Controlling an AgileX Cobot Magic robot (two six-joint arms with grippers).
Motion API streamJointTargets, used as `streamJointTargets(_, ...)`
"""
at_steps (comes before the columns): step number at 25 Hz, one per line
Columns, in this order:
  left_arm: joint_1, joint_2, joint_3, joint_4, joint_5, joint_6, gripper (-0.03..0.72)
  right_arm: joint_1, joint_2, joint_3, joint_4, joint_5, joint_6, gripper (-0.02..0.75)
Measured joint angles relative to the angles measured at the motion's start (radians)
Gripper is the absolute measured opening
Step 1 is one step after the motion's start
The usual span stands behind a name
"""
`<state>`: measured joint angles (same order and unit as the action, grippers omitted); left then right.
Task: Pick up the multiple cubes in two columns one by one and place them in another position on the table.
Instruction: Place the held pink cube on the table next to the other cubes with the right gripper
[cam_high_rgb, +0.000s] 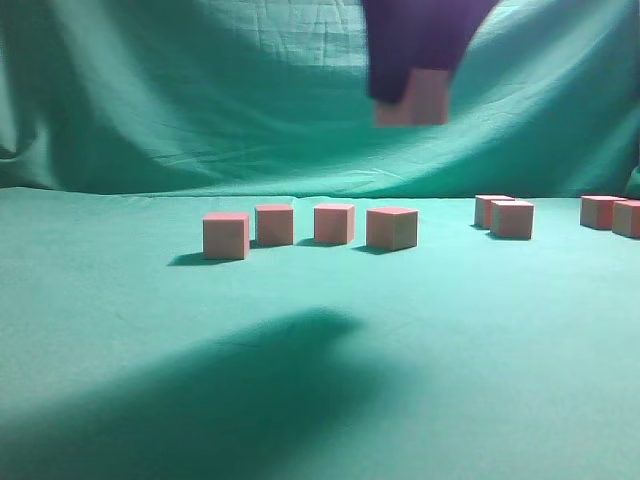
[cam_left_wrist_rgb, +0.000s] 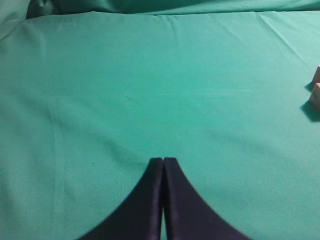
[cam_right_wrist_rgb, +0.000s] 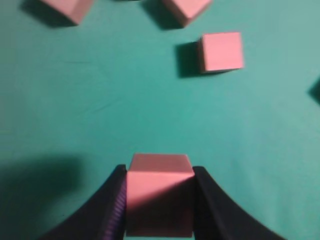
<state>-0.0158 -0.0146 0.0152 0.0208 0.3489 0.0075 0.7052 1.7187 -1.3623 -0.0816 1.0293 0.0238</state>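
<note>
High above the table (cam_high_rgb: 120, 330), my right gripper (cam_high_rgb: 415, 85) hangs shut on a pinkish-red cube (cam_high_rgb: 412, 100). In the right wrist view that cube (cam_right_wrist_rgb: 160, 195) fills the gap between the two dark fingers of the right gripper (cam_right_wrist_rgb: 159, 168). Several cubes stand in a row on the cloth, from one (cam_high_rgb: 226, 236) at the left to another (cam_high_rgb: 391, 228) at the right. More cubes sit at the right, one pair (cam_high_rgb: 512, 219) and a further pair (cam_high_rgb: 600, 211). My left gripper (cam_left_wrist_rgb: 163, 160) is shut on nothing over bare cloth.
Below the held cube lie one loose cube (cam_right_wrist_rgb: 222, 51) and two more at the top edge (cam_right_wrist_rgb: 185, 9), (cam_right_wrist_rgb: 67, 7). Two cubes (cam_left_wrist_rgb: 315, 96) peek in at the right edge of the left wrist view. A wrinkled green backdrop (cam_high_rgb: 200, 90) rises behind the table.
</note>
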Motion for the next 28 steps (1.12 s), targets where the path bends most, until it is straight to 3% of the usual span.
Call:
streamJointTargets(4,0.0,0.0,0.0,0.0,0.0,0.0,0.0,0.088,0.068,-0.04,0.002,0.0,-0.037,0.275)
streamJointTargets(8,0.0,0.0,0.0,0.0,0.0,0.0,0.0,0.119,0.174,-0.137,0.006,0.023,-0.039,0.275)
streamJointTargets(19,0.0,0.0,0.0,0.0,0.0,0.0,0.0,0.119,0.398,-0.36,0.003,0.035,-0.039,0.275)
streamJointTargets(28,0.0,0.0,0.0,0.0,0.0,0.0,0.0,0.119,0.463,-0.385,-0.012,0.021,-0.039,0.275)
